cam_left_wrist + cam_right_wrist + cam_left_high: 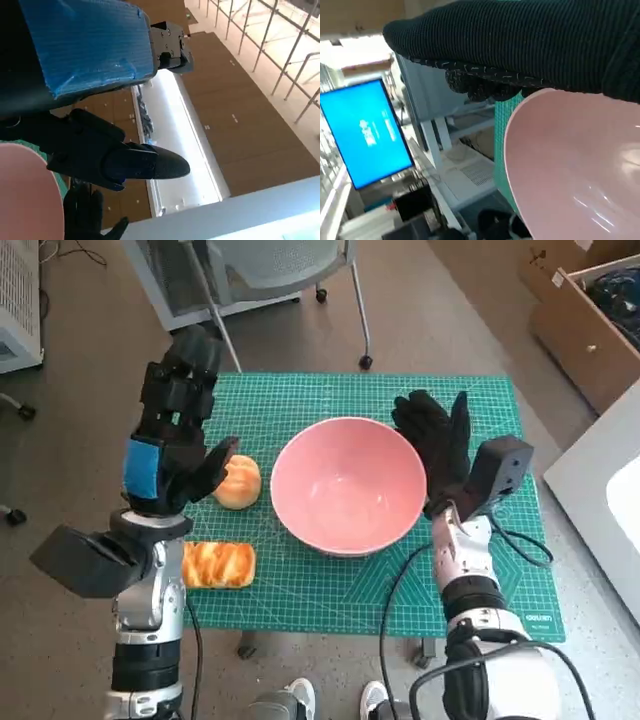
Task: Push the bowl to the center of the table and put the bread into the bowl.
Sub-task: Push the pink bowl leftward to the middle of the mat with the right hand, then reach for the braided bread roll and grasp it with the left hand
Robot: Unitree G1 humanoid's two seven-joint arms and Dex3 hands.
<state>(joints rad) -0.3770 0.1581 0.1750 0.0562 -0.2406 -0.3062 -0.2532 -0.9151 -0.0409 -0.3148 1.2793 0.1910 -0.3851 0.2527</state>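
You're in an office or lab space. Head view: green gridded cutting mat (300,410) covers the small table, grey wheeled office chair (290,270) at top centre, brown cardboard box (590,320) at upper right, smooth grey floor (80,440). Right wrist view: lit blue computer monitor (365,132) at left, white desk frames (450,145) behind.

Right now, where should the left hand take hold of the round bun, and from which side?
Grip the round bun across its domed sides, coming from above. It sits alone on the mat, clear of the pink bowl, and the left hand hovers open well above table height.
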